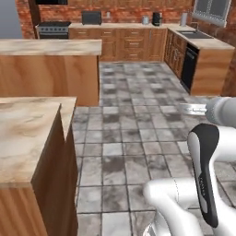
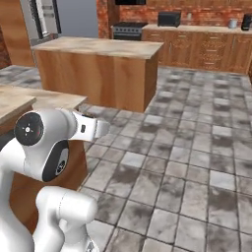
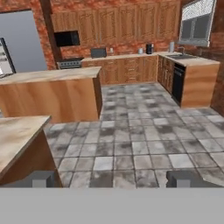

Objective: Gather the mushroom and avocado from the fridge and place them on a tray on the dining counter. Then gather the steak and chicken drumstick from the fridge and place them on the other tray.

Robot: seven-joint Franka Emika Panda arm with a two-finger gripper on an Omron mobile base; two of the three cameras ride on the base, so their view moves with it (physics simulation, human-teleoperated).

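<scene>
My gripper (image 3: pixel 111 179) is open with nothing between its jaws, and its two dark fingertips (image 3: pixel 41 179) stand far apart at the bottom of the hand view. It hangs over the tiled floor and looks across the kitchen. The grey fridge (image 3: pixel 19 43) stands far off at the back left, beyond the island, and is also in the right base view (image 2: pixel 69 17). A corner of the dining counter (image 1: pixel 27 133) with its beige marble top and wooden front lies close on my left. The mushroom, avocado, steak, chicken drumstick and both trays are out of view.
The shorter island (image 1: pixel 50 46) stands between me and the back wall. A stove (image 1: pixel 54 28) and wooden cabinets (image 1: pixel 131 44) line the back, and a sink counter (image 1: pixel 203 44) with a dark dishwasher (image 1: pixel 188 67) is on the right. Open tiled floor (image 1: pixel 133 133) stretches ahead.
</scene>
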